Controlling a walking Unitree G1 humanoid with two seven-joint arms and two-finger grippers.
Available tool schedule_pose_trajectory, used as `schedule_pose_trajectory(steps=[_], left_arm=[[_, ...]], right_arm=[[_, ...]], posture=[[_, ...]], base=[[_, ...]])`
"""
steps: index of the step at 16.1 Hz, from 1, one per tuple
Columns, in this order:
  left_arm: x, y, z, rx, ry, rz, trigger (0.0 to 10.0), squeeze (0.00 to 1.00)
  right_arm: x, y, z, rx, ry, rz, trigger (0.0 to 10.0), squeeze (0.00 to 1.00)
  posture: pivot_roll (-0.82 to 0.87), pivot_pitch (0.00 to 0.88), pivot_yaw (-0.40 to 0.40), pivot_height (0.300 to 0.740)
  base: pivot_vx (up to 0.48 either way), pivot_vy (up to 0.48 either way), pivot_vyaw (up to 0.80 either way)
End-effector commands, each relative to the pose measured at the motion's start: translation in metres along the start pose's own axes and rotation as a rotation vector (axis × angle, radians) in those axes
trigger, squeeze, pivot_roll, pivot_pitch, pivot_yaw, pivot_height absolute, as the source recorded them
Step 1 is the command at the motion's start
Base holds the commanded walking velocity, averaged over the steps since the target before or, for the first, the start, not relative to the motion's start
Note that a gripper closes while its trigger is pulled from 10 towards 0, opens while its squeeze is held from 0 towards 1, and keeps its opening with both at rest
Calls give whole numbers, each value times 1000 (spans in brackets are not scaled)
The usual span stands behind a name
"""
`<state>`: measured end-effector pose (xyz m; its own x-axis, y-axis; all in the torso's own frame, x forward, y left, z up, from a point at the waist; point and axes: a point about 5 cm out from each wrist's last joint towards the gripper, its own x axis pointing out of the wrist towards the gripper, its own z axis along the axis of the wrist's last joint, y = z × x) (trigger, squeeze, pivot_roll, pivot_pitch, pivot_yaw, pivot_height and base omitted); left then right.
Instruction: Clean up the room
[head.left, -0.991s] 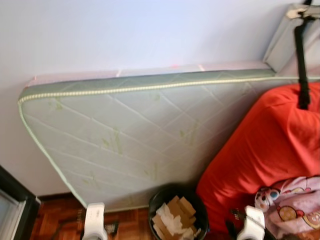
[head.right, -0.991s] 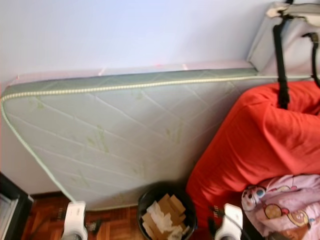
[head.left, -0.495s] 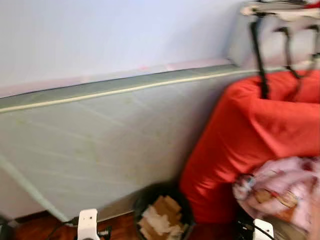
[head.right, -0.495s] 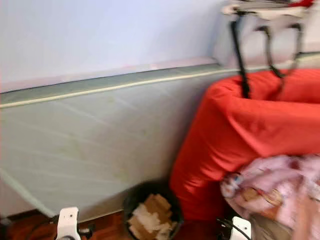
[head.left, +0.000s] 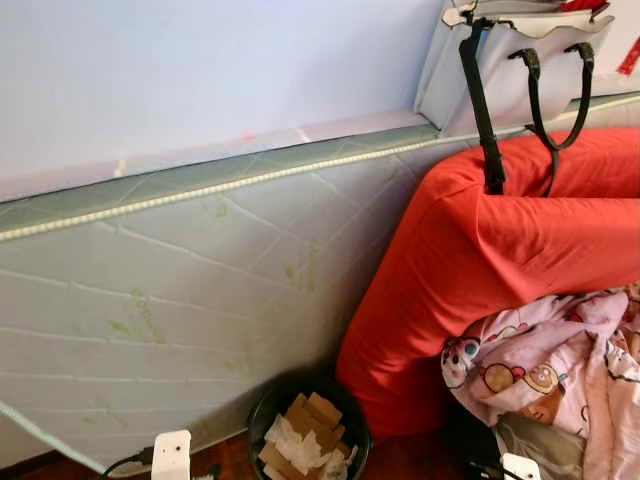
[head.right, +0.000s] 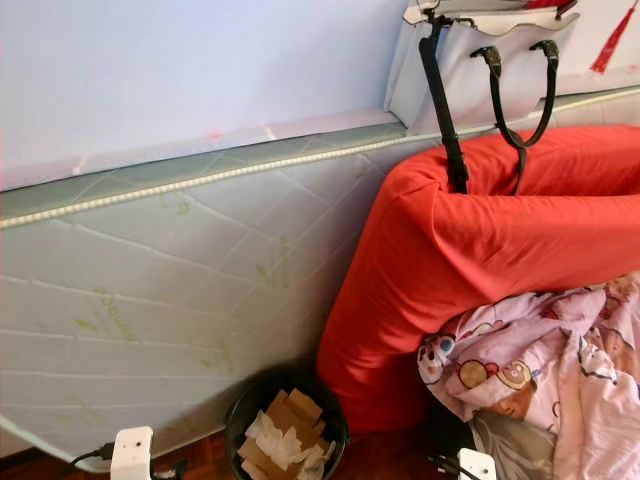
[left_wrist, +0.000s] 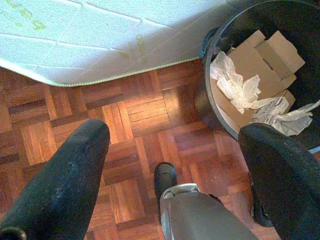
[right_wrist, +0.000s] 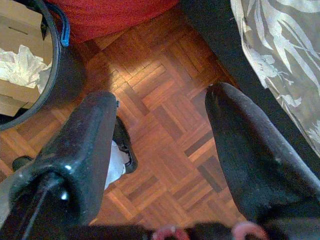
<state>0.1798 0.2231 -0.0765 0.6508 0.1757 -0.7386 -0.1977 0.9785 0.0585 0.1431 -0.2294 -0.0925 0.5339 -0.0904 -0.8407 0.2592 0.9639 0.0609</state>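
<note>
Parquet floor, reddish wood blocks, under a quilted pale-green mattress propped against the wall. Beside it, a round black bin of cardboard and crumpled paper, touching a red cushion. No readable writing. Left gripper and right gripper hang over the floor, fingers spread, empty.

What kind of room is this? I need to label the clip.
Probably a bedroom or spare room: a quilted mattress leans on the wall, a pink printed blanket lies heaped beside it, and a bin stands on parquet floor.
</note>
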Motion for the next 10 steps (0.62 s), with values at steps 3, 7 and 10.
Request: schedule_pose_trajectory(steps=[3,7,10], left_arm=[[-1,-2,-5,-3,11,-3,10000,0],[-2,-4,-8,6,17,-15,10000,0],[-2,-4,-9,13,23,-23,10000,0]], right_arm=[[-1,-2,-2,-26,-12,11,10000,0],[-2,-2,-4,-32,-15,23,10000,0],[-2,-2,-5,-41,-14,28,10000,0]], posture=[[-10,0,-63,740],[-10,0,-60,740],[-14,0,-52,740]], base=[[0,0,-446],[0,0,0],[0,0,0]])
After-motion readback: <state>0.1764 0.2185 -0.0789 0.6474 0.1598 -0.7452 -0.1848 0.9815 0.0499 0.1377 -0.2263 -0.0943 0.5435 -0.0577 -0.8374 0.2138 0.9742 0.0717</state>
